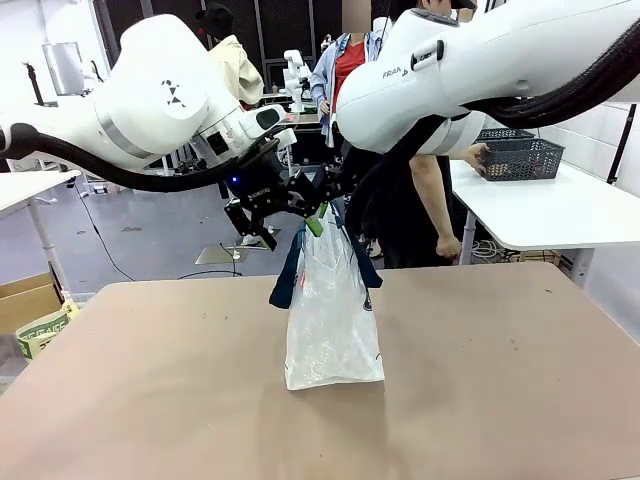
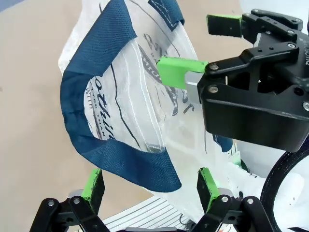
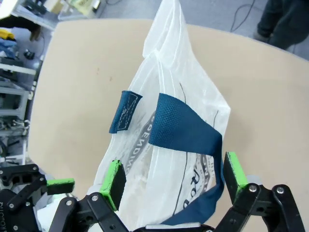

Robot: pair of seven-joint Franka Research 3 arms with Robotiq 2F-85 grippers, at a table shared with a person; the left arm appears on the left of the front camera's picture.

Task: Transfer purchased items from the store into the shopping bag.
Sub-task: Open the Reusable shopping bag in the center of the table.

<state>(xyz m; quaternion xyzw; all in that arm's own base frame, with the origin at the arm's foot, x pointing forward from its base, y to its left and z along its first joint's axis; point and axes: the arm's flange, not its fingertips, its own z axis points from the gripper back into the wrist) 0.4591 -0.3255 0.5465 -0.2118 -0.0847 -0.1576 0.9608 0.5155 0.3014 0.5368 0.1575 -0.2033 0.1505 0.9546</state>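
Jaws spread wide on both arms, nothing clamped. Left jaws and right jaws face each other at the bag's mouth, each straddling the navy handles (image 2: pixel 120 162), likely set to pull it open for loading. Shopping bag (image 1: pixel 332 320) stands upright mid-desk (image 1: pixel 500 380) beneath them. Far right, the basket (image 1: pixel 520 157) sits on a white desk (image 1: pixel 560 215), a person's hand (image 1: pixel 470 155) at it.

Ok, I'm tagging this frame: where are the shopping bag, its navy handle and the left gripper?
shopping bag (image 1: pixel 335 330): front view, clear front wall.
navy handle (image 2: pixel 120 162): left wrist view, bottom of the loop.
left gripper (image 2: pixel 149 174): left wrist view, midway between its green fingertips.
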